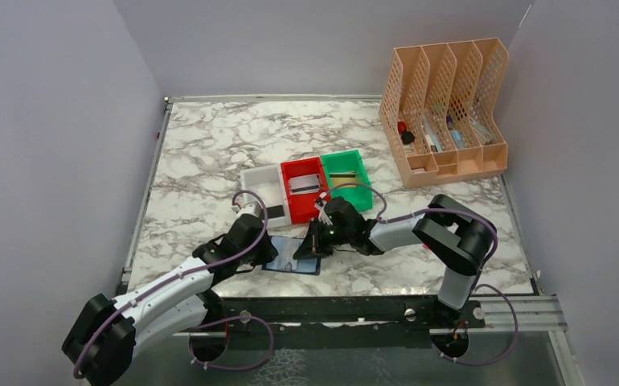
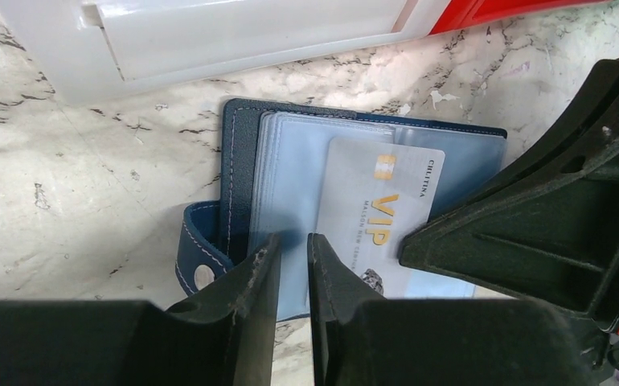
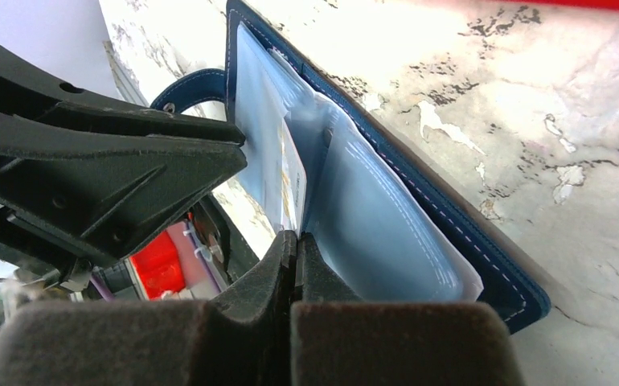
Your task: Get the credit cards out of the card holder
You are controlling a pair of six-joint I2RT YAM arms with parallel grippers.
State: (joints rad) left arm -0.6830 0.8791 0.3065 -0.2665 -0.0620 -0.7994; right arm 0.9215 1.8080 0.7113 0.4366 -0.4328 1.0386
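Card [image 2: 377,211] corner behind right end effector [image 2: 416,244]

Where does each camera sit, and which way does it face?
Top external: high behind the robot, looking down on the marble table; left arm, right arm and the open navy-blue folding card holder show.
Left wrist: on the left arm, aimed down past the left gripper at the silvery-grey VIP card.
Right wrist: low, aimed along the right gripper at the clear sleeves.
Shared: both wrist views show the holder and the other arm's gripper.
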